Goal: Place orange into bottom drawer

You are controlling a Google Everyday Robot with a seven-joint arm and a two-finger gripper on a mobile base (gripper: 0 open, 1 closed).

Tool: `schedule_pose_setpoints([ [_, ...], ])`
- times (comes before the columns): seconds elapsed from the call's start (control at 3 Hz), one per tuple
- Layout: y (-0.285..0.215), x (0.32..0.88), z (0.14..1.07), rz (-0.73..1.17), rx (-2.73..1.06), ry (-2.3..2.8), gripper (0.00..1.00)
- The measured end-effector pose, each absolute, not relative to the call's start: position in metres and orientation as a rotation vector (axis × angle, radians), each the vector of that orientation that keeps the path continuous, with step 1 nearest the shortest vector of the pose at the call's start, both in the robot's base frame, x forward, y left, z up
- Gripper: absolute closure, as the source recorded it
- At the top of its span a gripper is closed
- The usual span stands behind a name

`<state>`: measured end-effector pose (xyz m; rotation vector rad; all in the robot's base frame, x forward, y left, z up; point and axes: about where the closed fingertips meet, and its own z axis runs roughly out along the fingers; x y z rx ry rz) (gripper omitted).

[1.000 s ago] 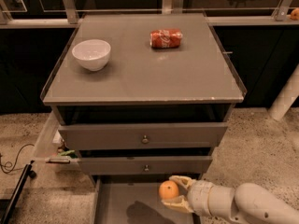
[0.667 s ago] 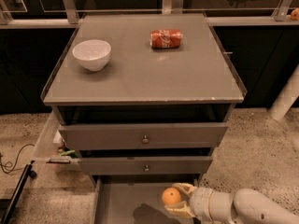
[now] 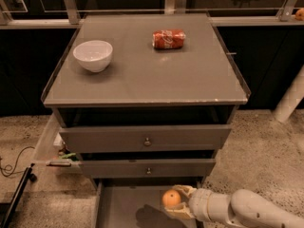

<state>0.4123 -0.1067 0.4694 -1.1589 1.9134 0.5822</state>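
Observation:
The orange (image 3: 171,198) is held between the fingers of my gripper (image 3: 175,201), which reaches in from the lower right. It hangs over the grey floor of the pulled-out bottom drawer (image 3: 124,208), and a dark shadow lies on the floor beneath it. The drawer is the lowest of three, under two closed ones with small round knobs.
A white bowl (image 3: 93,55) and a red soda can (image 3: 168,38) lying on its side are on the cabinet top (image 3: 147,75). A black cable (image 3: 12,165) trails on the speckled floor at the left. A white post (image 3: 290,99) stands at the right.
My gripper with the orange has moved down and slightly forward, lower over the open bottom drawer. Bowl and can have not moved.

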Motion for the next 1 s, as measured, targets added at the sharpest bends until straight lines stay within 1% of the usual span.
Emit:
schedule_pose_setpoints([
  [0.67,-0.113,0.464,0.396,0.5,-1.136,1.936,1.0],
  [1.0,-0.111,0.49,0.361,0.43,-1.181,1.867,1.0],
])
